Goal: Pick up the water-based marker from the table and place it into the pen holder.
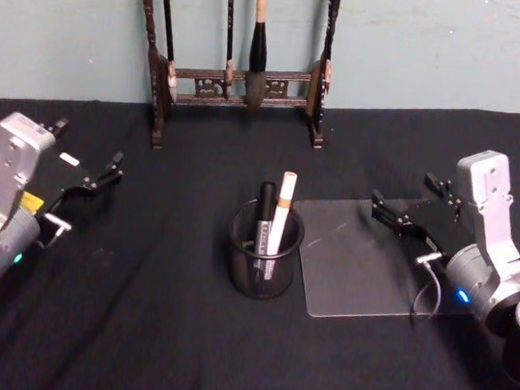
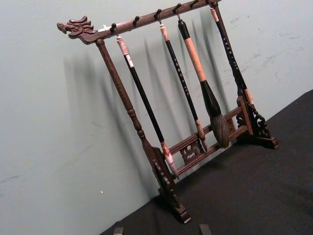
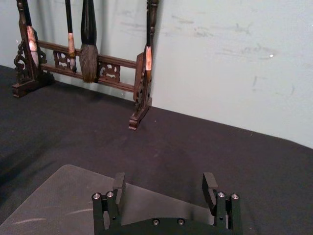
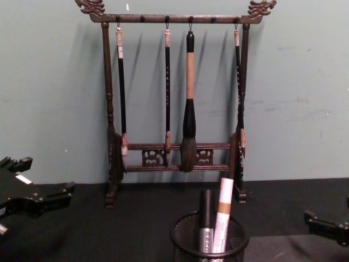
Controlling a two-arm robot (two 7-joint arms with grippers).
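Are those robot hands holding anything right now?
No. The left gripper and right gripper are both open and empty; both markers stand in the pen holder.

Light is dim and even. The brush rack (image 2: 166, 98) throws soft shadows toward nine o'clock on the wall (image 2: 54, 147). A clear mat (image 1: 363, 256) shows faint glare. Head view is slightly soft.

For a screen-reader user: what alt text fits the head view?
A black mesh pen holder holding two markers stands mid-table beside a clear mat. The left gripper and right gripper hover at either side, a brush rack behind.
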